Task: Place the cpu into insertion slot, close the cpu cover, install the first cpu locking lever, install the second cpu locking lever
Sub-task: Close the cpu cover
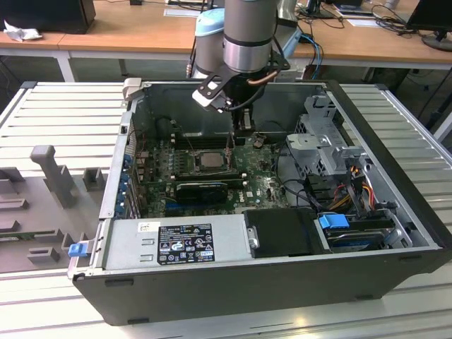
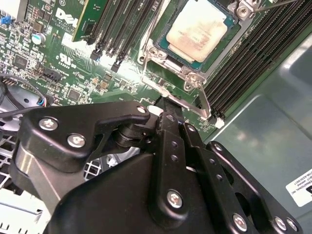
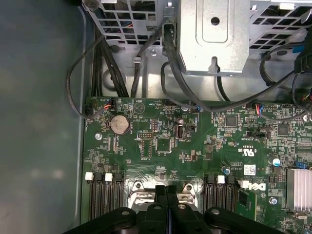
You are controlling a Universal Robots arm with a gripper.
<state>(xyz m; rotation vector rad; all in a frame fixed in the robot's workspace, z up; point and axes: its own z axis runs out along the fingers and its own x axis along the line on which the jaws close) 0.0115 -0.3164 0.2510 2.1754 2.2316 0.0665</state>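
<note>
Lying on its side on a slatted table (image 1: 49,106), the open computer case (image 1: 212,282) exposes the green motherboard (image 1: 265,187). The arm (image 1: 247,28) reaches down into the far part of the case. The gripper (image 3: 165,190) hangs low over the board at the edge of the insertion slot (image 1: 189,164), towards the exterior view's right. Its fingers are pressed together with no gap; whether they pinch anything cannot be told. The cpu cover (image 2: 158,52) stands open beside the cpu (image 2: 197,29), which sits in the slot. A thin wire lever (image 2: 204,102) runs just beside the fingertips.
</note>
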